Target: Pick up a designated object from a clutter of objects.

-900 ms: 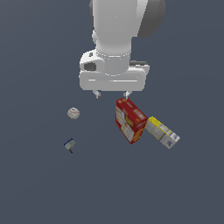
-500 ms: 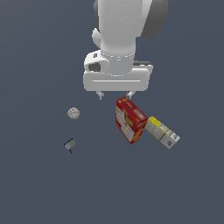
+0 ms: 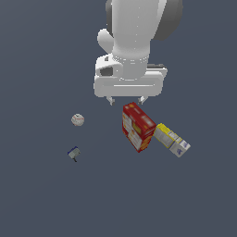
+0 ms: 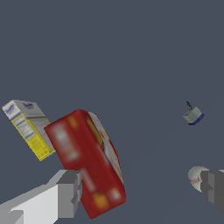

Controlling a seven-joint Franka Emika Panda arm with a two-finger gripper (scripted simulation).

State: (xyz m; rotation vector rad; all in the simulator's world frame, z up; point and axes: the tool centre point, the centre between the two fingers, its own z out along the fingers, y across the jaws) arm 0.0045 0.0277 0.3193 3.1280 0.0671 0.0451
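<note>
Pincer [image 3: 126, 100] wide open, holding nothing, raised above desk [image 3: 41, 194]. Baseball [image 3: 77, 120] on desk, toward exterior view's left of pincer, apart from it. Red box [image 3: 137, 127] beneath pincer, yellow-and-white box [image 3: 171, 140] beside it. Blue-and-grey item [image 3: 73, 153] near baseball.

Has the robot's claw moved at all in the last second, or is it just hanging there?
Yes. Against the red box, which stayed put, the gripper has drifted toward the exterior view's right and slightly down. It hangs open, away from the baseball.
</note>
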